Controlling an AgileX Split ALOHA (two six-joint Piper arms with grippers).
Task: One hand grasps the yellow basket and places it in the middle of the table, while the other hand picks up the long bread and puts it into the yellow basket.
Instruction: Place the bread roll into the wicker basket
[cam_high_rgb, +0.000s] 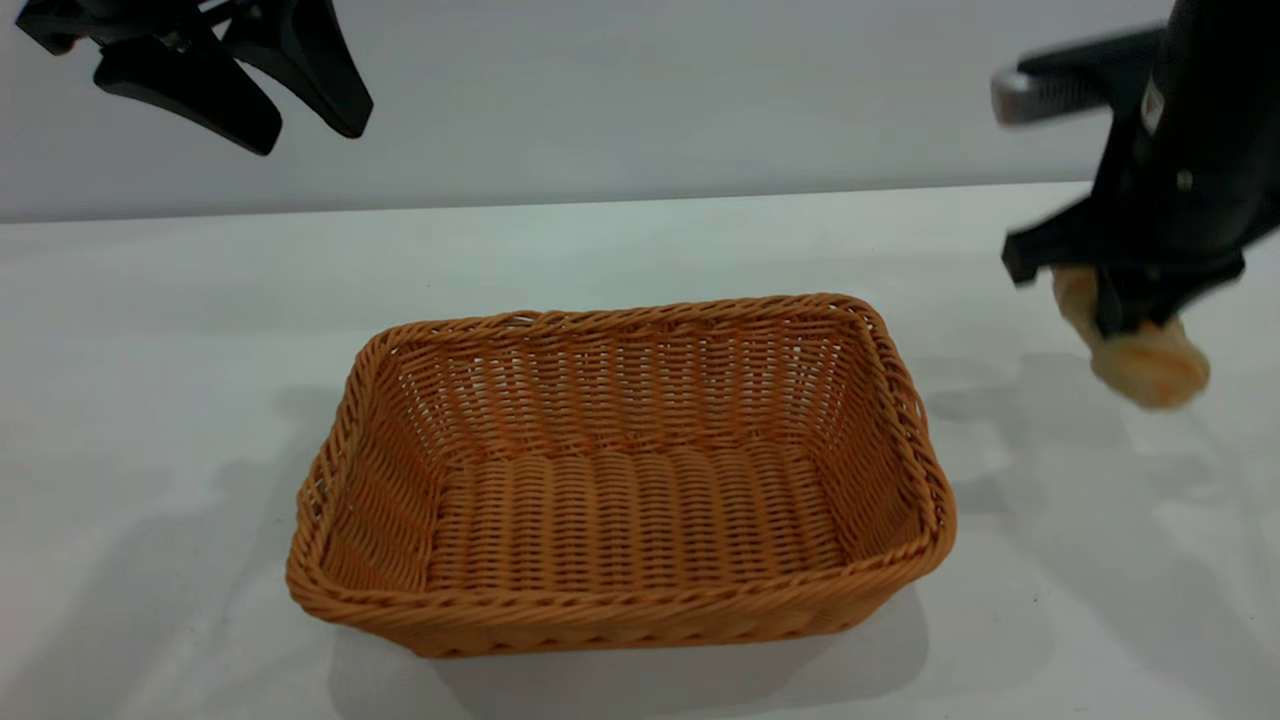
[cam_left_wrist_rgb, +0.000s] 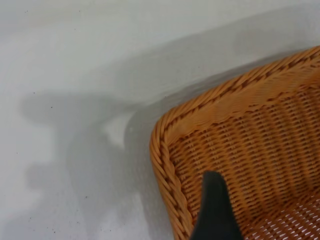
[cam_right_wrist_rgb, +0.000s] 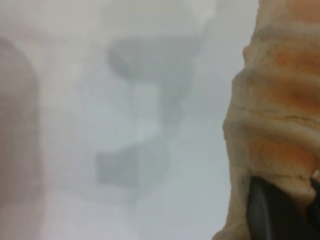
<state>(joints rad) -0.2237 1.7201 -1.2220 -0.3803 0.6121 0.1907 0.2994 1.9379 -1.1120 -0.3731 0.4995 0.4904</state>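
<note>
Exterior view first: the yellow basket (cam_high_rgb: 620, 480) sits flat on the table (cam_high_rgb: 150, 330), roughly mid-table and a bit toward the near edge, with nothing inside it. The left gripper (cam_high_rgb: 305, 125) hangs high above the far-left corner, well clear of the basket, its two black fingers spread apart and holding nothing. Over by the right edge, the right gripper (cam_high_rgb: 1135, 320) is up in the air, clamped on the long bread (cam_high_rgb: 1150, 365), which dangles below the fingers, lifted off the tabletop and well apart from the basket's right rim.

Left wrist view: one rounded corner of the yellow basket (cam_left_wrist_rgb: 210, 115) with its braided rim, white table (cam_left_wrist_rgb: 65, 60) around it carrying soft shadows, and a single black fingertip (cam_left_wrist_rgb: 216, 210) in front of the weave, not touching it as far as one can tell.

Right wrist view: pretty blurry, but the long bread (cam_right_wrist_rgb: 272, 115) fills one side, ridged with golden and cream bands, a dark finger (cam_right_wrist_rgb: 272, 212) pressed against it. Behind it is just the table (cam_right_wrist_rgb: 75, 125) with the gripper's shadow.
</note>
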